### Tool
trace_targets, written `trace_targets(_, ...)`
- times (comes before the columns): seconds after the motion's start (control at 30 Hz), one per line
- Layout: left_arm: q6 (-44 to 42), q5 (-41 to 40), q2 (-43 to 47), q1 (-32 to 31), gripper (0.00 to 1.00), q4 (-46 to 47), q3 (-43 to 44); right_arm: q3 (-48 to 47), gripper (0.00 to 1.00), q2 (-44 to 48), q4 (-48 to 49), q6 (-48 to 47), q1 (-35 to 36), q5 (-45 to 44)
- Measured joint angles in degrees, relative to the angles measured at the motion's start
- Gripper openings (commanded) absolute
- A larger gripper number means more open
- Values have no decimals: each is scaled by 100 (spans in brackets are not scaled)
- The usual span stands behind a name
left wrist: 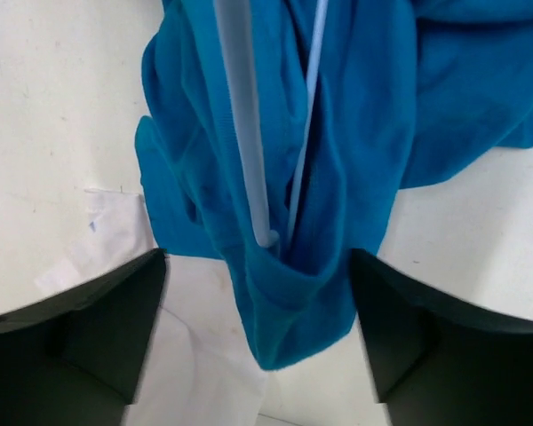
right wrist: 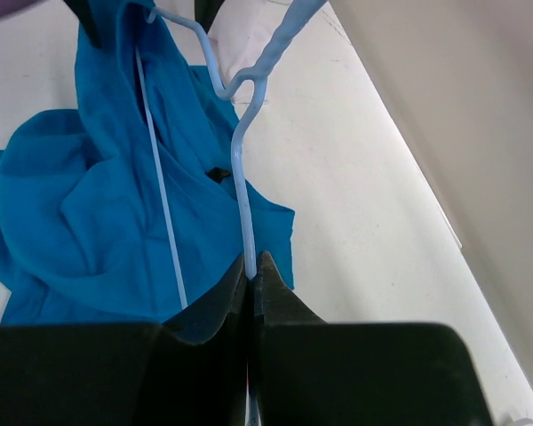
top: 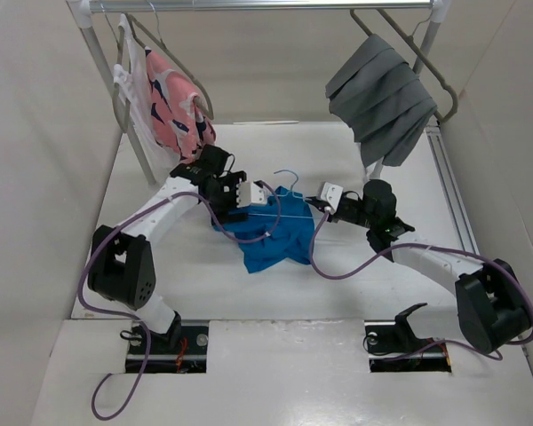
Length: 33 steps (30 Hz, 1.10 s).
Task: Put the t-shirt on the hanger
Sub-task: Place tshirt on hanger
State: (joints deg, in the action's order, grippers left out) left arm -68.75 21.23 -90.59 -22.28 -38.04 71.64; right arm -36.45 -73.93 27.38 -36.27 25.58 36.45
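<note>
The bright blue t-shirt lies bunched on the table between the two arms. The thin light-blue wire hanger runs into it, hook pointing to the far side. My left gripper sits at the shirt's left end. In the left wrist view it is open, and a fold of the t-shirt with the hanger wire inside lies between the fingers, touching neither. My right gripper is shut on the hanger; its tips pinch the wire below the hook, beside the t-shirt.
A rail spans the back. A pink patterned garment hangs at its left and a grey folded cloth at its right. The rack's slanted post stands left. A white scrap lies by the left fingers.
</note>
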Motion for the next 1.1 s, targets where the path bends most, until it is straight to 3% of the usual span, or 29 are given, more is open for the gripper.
trace_targets(0.1, -39, -57, -55, 0, 38, 173, -52, 0, 0, 0, 0, -4, 0, 0)
trace_targets(0.17, -44, -28, -136, -2, 27, 271, -35, 0, 0, 0, 0, -15, 0, 0)
trace_targets(0.2, -57, 2, -186, -2, 13, 273, -9, 0, 0, 2, 0, -17, 0, -4)
trace_targets(0.27, -68, 116, -260, -2, 6, 219, 68, 0, 0, 7, 0, -17, 0, -4)
trace_targets(0.47, -74, 623, -291, -4, 9, -256, 494, 0, 0, 44, 13, -39, -11, -4)
trace_targets(0.77, -323, 2059, -295, -304, 12, -925, 1390, 2, 0, 190, 4, -37, -9, 114)
trace_targets(0.9, -398, 2260, -356, -581, 12, -1093, 1620, 15, 0, 332, -2, -37, -9, 181)
trace_targets(1.1, -365, 2374, -466, -896, 21, -1095, 1683, 61, 0, 533, -85, -31, -4, 212)
